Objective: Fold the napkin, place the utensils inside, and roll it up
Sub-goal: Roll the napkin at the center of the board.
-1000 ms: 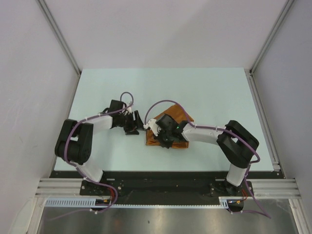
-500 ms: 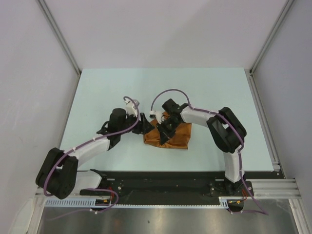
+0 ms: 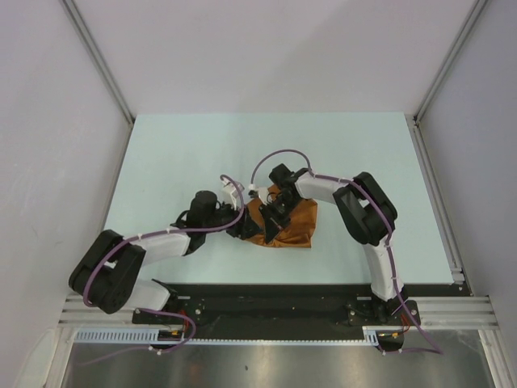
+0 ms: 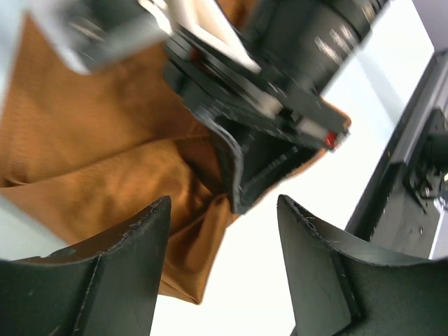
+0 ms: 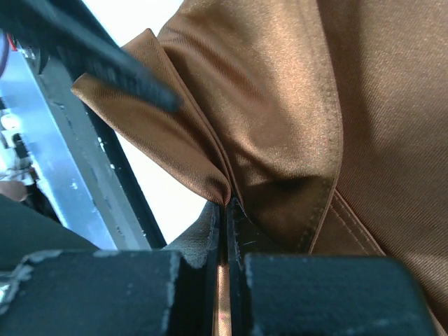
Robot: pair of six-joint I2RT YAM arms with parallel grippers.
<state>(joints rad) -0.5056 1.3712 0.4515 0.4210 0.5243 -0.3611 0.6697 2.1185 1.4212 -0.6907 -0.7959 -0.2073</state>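
The rust-orange napkin (image 3: 297,223) lies bunched near the middle of the table, with a lifted fold (image 5: 175,140) on its left side. My right gripper (image 3: 271,220) is shut on that fold; in the right wrist view (image 5: 227,207) the cloth (image 5: 301,98) is pinched between the closed fingers. My left gripper (image 3: 245,228) stands open at the napkin's left edge. In the left wrist view (image 4: 222,210) its fingers (image 4: 133,252) straddle a corner of the napkin (image 4: 91,147) without touching it, facing the right gripper's black fingers (image 4: 255,168). The utensils are hidden.
The pale green table (image 3: 178,145) is bounded by white walls at the left, back and right. A black base plate and metal rail (image 3: 275,301) run along the near edge. The right arm's elbow (image 3: 363,210) rises just right of the napkin.
My left arm has stretched out to the right, bringing its open gripper up to the napkin's left edge. The right gripper stayed shut on the napkin and turned.
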